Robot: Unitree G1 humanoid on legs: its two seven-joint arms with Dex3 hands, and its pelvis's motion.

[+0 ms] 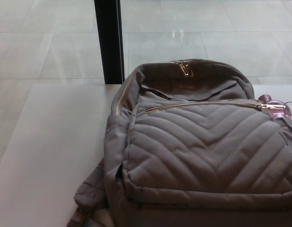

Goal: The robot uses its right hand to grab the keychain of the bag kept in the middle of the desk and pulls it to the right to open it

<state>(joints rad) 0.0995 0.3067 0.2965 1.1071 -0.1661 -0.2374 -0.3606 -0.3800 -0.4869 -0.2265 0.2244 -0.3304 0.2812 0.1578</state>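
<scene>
A grey quilted backpack [202, 151] lies on the white desk [51, 151], filling the middle and right of the head view. Its front pocket zipper [202, 104] runs across the upper front, and the gold slider [266, 106] sits at the right end of that track. A metal key ring [290, 107] hangs off the slider at the picture's right edge, over a pink round charm [273, 106]. The pocket mouth gapes a little along the top. Neither of my hands shows in this view.
A black vertical post [109, 40] stands behind the desk's far edge. Pale tiled floor [41, 42] lies beyond. A second gold zipper pull [185, 68] sits at the top of the bag. Bare desk surface extends to the left.
</scene>
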